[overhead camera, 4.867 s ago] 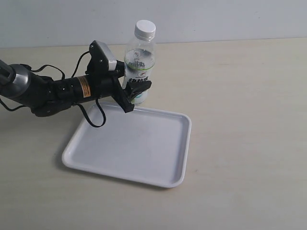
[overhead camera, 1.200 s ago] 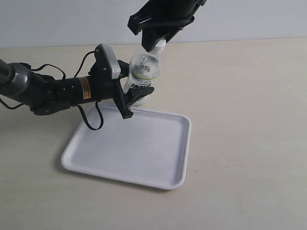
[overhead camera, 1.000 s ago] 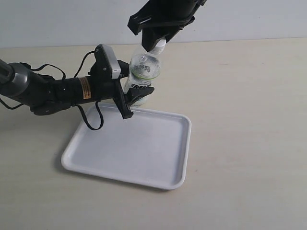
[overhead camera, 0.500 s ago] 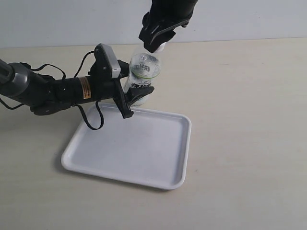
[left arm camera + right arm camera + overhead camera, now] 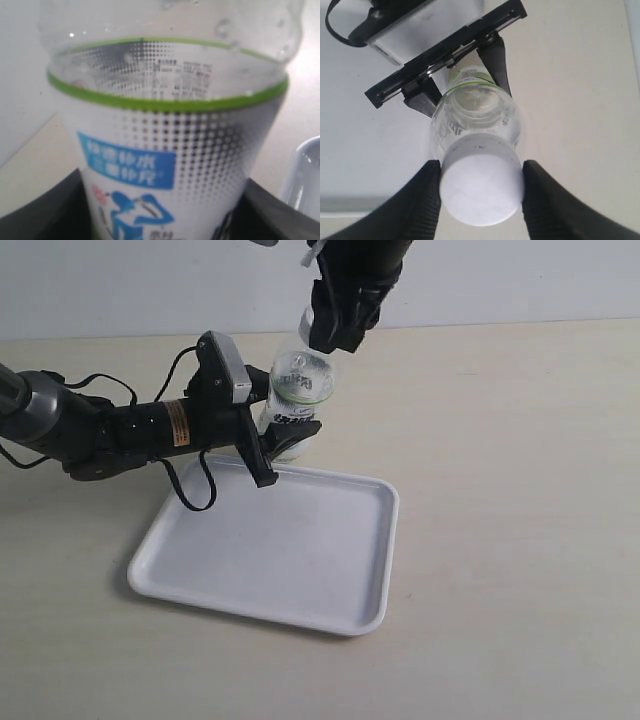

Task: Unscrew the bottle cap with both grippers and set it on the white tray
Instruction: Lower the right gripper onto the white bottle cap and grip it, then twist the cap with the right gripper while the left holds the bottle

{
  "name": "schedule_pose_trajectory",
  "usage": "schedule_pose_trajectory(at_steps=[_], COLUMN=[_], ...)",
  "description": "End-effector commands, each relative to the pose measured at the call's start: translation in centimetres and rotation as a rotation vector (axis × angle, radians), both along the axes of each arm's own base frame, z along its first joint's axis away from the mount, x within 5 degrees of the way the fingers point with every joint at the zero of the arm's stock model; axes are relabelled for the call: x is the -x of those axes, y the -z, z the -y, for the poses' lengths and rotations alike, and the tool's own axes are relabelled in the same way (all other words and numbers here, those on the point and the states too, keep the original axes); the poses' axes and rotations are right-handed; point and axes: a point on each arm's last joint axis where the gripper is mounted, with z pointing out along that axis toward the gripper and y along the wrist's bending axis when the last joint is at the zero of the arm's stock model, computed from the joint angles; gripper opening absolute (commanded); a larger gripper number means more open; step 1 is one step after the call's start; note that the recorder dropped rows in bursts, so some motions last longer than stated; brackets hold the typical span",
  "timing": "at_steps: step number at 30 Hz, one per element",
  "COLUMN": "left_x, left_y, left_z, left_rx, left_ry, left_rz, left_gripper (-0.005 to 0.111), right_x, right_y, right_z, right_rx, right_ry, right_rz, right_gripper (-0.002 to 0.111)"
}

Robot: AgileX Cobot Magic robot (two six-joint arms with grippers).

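The white tray [image 5: 280, 560] lies flat in front of the bottle [image 5: 298, 380], its far rim just beside the bottle's base. The left gripper [image 5: 287, 448] reaches in from the bottle's left and is clamped on the labelled body, one finger on each side. The bottle leans slightly to the right, on the table [image 5: 500, 440]. On top of the bottle sits the bottle cap [image 5: 481, 182], pinched between the two fingers of the right gripper [image 5: 335, 330], which comes down from above the bottle.

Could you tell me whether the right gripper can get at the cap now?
Probably yes: the right gripper has a finger against each side of the cap, nothing between, while the left gripper holds the bottle.
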Motion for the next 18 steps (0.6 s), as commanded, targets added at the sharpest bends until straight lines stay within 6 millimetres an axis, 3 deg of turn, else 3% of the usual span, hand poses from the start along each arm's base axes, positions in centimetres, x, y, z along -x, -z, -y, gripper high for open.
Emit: schedule_pose_trajectory(at_steps=[1, 18], left_x=[0.24, 0.36], left_y=[0.11, -0.16], left_z=[0.04, 0.16], left_rx=[-0.016, 0.013], left_ry=[-0.001, 0.016], left_rz=[-0.022, -0.012], left_gripper=[0.000, 0.000], right_x=[-0.18, -0.13], right_y=[0.54, 0.51], right_z=[0.05, -0.10], right_rx=[0.081, 0.246], right_ry=[-0.154, -0.686], right_rz=[0.033, 0.192], right_gripper=[0.000, 0.000])
